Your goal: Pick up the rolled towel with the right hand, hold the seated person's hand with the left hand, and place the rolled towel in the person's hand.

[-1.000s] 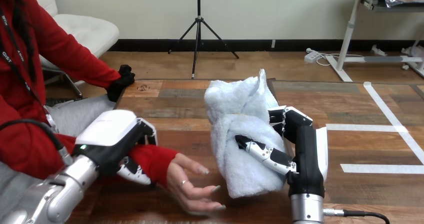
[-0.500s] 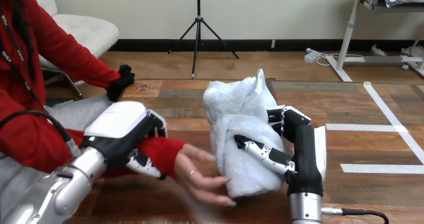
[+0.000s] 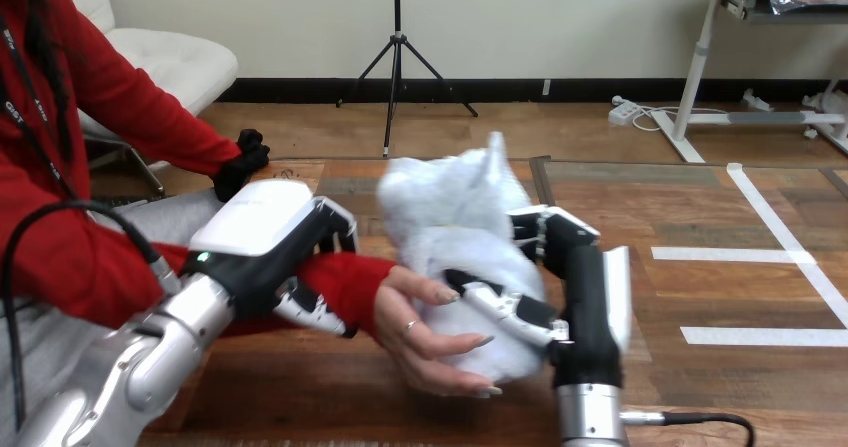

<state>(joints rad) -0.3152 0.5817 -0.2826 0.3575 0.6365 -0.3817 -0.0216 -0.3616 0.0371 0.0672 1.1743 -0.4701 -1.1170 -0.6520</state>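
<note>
Towel check: where's the pale blue rolled terry towel [image 3: 450, 217]?

Clasped in the right hand [image 3: 583, 292], touching the person's open hand [image 3: 430, 337]. Left hand [image 3: 265, 252] grips the red-sleeved wrist [image 3: 345, 282] — settle the roll deep into the palm before releasing.

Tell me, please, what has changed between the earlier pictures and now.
The left hand, fingers curled round the person's red-sleeved wrist, brought the person's hand rightward; the right hand carried the pale blue rolled towel leftward until it lay against that open hand. Both grips stayed as they were.
</note>
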